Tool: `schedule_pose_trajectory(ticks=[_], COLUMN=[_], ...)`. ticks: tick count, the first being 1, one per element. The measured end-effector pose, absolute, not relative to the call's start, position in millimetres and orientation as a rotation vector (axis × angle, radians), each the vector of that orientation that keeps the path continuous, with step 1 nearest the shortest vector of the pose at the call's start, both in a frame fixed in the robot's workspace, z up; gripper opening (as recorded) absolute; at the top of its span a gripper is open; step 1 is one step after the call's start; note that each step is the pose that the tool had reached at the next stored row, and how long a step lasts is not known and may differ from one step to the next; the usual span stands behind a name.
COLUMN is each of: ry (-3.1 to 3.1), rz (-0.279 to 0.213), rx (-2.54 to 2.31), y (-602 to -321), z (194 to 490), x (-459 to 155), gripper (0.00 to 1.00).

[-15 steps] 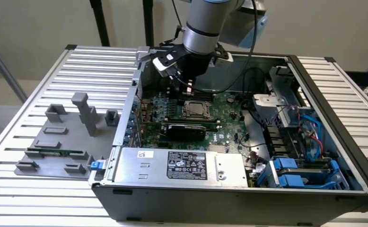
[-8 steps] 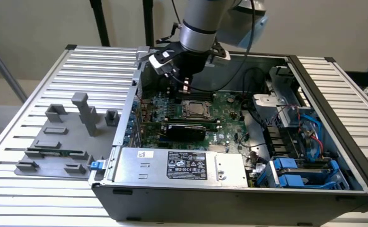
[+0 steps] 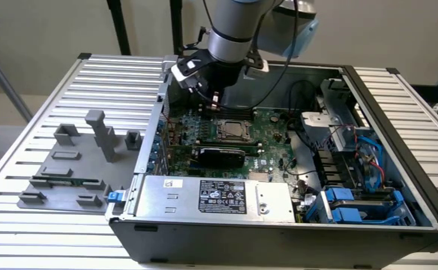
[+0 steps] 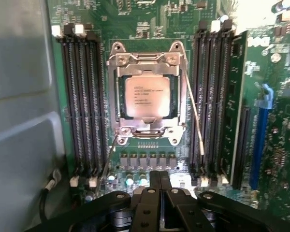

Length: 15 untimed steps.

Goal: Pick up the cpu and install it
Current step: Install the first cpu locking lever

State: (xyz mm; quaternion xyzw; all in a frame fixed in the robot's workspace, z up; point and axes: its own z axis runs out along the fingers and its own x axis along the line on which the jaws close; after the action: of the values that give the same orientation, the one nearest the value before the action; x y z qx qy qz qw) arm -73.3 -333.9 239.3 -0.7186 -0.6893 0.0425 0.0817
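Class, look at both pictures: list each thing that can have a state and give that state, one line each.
Silvery-beige square cpu: seated in place on the green motherboard.
Silver metal socket frame: lying down around the cpu.
Black claw: shut, empty, apart from the cpu.
Dark grey computer case: open, insides exposed.

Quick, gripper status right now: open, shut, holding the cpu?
Gripper: shut, holding nothing. The cpu lies in the socket, apart from the gripper.
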Motion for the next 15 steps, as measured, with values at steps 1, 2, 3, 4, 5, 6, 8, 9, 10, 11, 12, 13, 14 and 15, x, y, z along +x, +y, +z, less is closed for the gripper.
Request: schedule_pose_trajectory(ticks=[1, 2, 3, 4, 5, 6, 8, 9, 10, 11, 12, 13, 14, 15], ry=[-2.05, -2.041, -2.031, -2.021, -2.011, -2.001, -1.981, -1.971, -1.961, -1.951, -1.941, -1.931, -1.921, -1.911], rz=[0.108, 0.089, 0.069, 0.051, 0.032, 0.016, 0.002, -0.001, -0.004, -0.008, -0.013, -0.017, -0.023, -0.03], rx=[-2.139, -2.131, -2.122, -2.114, -2.106, -2.101, -2.107, -2.113, -2.119, -2.122, -2.124, -2.126, -2.128, -2.13], y=[-333.9, -333.9, -333.9, -333.9, -333.9, -333.9, -333.9, -333.9, -333.9, -333.9, -333.9, -333.9, -333.9, -333.9], z=[239.3, 239.3, 239.3, 239.3, 239.3, 239.3, 239.3, 239.3, 239.4, 239.7, 240.0, 240.4, 240.8, 241.2], x=[-74.4, -75.4, -76.5, -77.5, -78.4, -79.2, -79.8, -80.1, -80.4, -80.8, -81.2, -81.7, -82.3, -82.9], gripper=[0.11, 0.11, 0.11, 0.11, 0.11, 0.11, 0.11, 0.11, 0.11, 0.11, 0.11, 0.11, 0.11, 0.11])
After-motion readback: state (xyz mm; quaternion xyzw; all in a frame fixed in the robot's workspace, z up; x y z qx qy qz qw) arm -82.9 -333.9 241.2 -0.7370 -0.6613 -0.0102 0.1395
